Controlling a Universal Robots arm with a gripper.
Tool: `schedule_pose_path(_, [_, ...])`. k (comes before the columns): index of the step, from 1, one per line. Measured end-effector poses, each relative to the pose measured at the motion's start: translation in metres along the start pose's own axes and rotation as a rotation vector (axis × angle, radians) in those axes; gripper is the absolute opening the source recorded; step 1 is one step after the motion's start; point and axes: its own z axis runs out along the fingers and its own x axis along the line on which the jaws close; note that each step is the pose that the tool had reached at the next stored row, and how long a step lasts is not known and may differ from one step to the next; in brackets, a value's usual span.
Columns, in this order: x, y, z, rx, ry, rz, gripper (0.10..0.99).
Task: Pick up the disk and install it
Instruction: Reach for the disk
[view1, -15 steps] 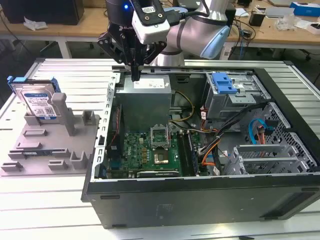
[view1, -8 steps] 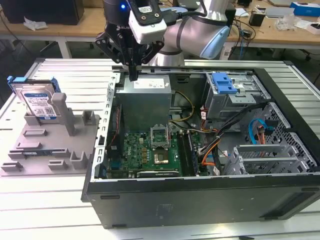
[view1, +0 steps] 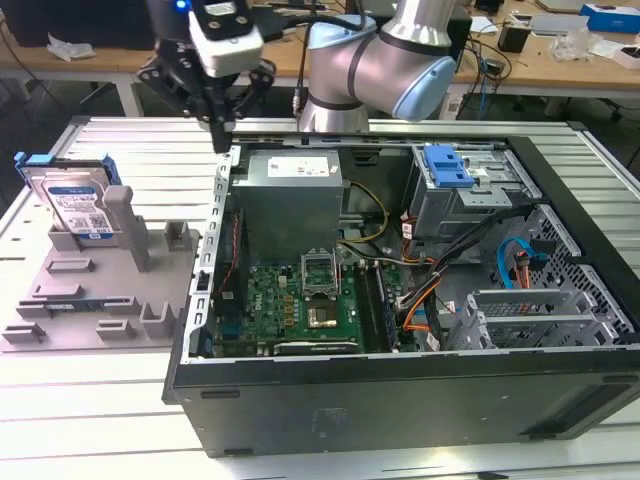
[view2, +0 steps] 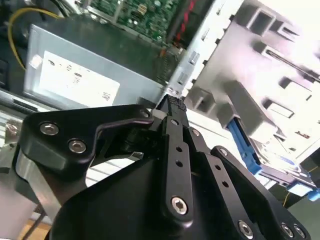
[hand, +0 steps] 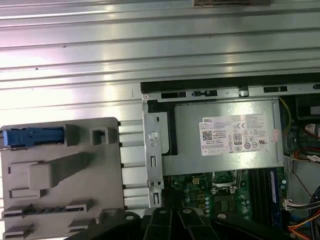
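Silver metal rectangular disk (view1: 75, 203) with a white-and-blue label, in a bright blue plastic bracket, stands on edge in a grey moulded plastic holder (view1: 100, 295) on the ribbed metal tabletop (view1: 100, 420). It sits to the exterior view's left of the open black computer case (view1: 400, 405). Black gripper (view1: 219, 143) hangs pinched closed and empty over the case corner by the grey power supply box (view1: 290, 200), well apart from the disk.

Silver arm (view1: 365, 60) with pale blue joint caps (view1: 422, 100); black tool (view2: 172, 106) studded with silver screws (view2: 179, 204).
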Motion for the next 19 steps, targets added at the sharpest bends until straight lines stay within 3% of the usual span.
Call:
schedule_pose_path(2, [0.0194,0.0024,-0.0003,0.000,-0.0001,0.000,0.106])
schedule_pose_path(6, [0.0439,0.0050,-0.0008,0.000,0.0000,0.000,0.106])
schedule_pose_path(8, [0.0640,0.0068,-0.0011,0.000,0.0000,0.000,0.106])
schedule_pose_path(12, [0.0887,0.0092,-0.0014,0.000,0.0000,0.000,0.106])
schedule_pose_path(15, [0.1017,0.0111,-0.0016,0.000,0.0000,0.000,0.106])
schedule_pose_path(19, [0.1239,0.0176,-0.0017,0.000,0.0000,0.000,0.106])
